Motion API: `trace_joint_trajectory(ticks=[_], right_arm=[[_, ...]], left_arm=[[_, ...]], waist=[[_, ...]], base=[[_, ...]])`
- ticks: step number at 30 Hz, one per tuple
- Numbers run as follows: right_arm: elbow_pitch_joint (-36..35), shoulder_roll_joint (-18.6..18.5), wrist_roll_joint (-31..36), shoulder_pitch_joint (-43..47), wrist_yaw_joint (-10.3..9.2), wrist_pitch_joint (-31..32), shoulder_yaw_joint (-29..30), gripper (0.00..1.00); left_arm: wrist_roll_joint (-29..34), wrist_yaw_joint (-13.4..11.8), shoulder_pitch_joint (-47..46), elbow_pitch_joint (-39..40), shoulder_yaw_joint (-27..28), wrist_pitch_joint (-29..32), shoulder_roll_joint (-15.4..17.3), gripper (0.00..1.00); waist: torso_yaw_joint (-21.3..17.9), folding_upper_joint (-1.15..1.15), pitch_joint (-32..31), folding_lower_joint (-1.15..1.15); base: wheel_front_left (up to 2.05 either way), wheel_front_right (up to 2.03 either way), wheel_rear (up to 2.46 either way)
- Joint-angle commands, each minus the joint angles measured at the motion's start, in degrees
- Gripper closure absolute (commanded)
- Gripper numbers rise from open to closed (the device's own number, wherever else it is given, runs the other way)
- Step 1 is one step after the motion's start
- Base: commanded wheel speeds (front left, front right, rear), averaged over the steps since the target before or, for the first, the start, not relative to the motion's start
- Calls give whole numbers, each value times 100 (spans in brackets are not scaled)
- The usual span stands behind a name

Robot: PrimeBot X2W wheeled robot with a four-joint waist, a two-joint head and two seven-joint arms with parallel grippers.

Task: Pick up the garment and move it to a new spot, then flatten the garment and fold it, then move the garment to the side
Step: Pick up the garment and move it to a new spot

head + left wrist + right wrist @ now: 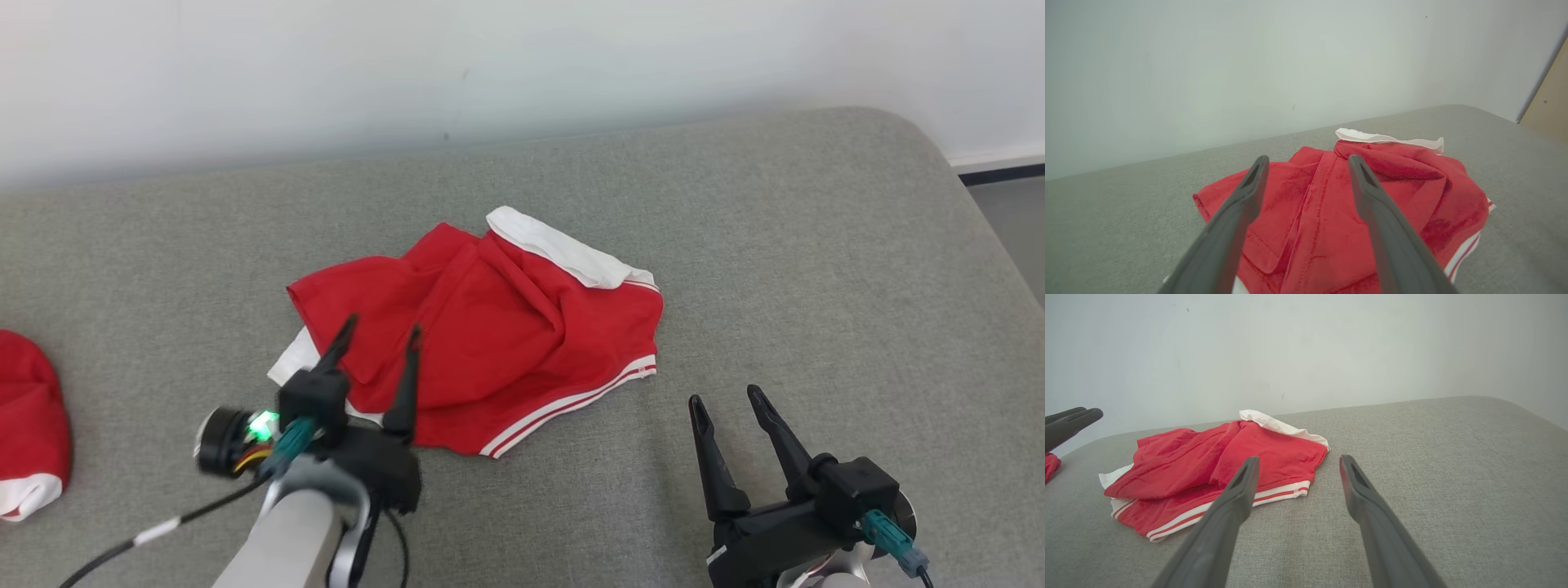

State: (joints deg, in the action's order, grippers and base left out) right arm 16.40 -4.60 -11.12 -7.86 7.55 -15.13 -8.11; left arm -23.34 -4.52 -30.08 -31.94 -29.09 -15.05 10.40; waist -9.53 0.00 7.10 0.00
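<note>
Left end effector [384, 324]: two long dark tapered fingers [407, 376] on black housing [375, 465]. Green light [263, 425] lit, teal connector [290, 441], round black camera [219, 441], red and yellow wires [245, 459]. Pale grey forearm [286, 535]; black cable [106, 554] with white tag [155, 531]. Right end effector [724, 395]: same dark fingers, black body [775, 531], teal plug [888, 532].

You had the garment [490, 343] lying mid-cushion [816, 245], your left gripper [384, 324] at its 7 o'clock edge, your right gripper [724, 395] apart at its 4 o'clock, a second garment [28, 416] well off at 9 o'clock, and the wall [490, 65] behind at 12.
</note>
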Motion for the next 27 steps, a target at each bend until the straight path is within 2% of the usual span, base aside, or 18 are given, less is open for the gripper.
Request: trace_joint_trajectory(ticks=[1,6,15,27], right_arm=[[0,1,14,80,-12,-2,-9,0],[-8,-21,63,118,-12,-2,-4,0],[26,-2,76,251,-12,-3,34,0],[44,45,99,401,-12,-3,32,0]], left_arm=[[97,-5,183,108,118,-19,23,0],[458,-19,886,614,796,-19,48,0],[944,95,2036,1210,1842,-19,-152,0],[1515,700,3041,1628,2634,-19,-373,0]], waist=[[33,0,-32,0],[106,0,-118,0],[205,0,-336,0],[350,0,-547,0]], base=[[0,0,0],[0,0,0],[0,0,0],[0,0,0]])
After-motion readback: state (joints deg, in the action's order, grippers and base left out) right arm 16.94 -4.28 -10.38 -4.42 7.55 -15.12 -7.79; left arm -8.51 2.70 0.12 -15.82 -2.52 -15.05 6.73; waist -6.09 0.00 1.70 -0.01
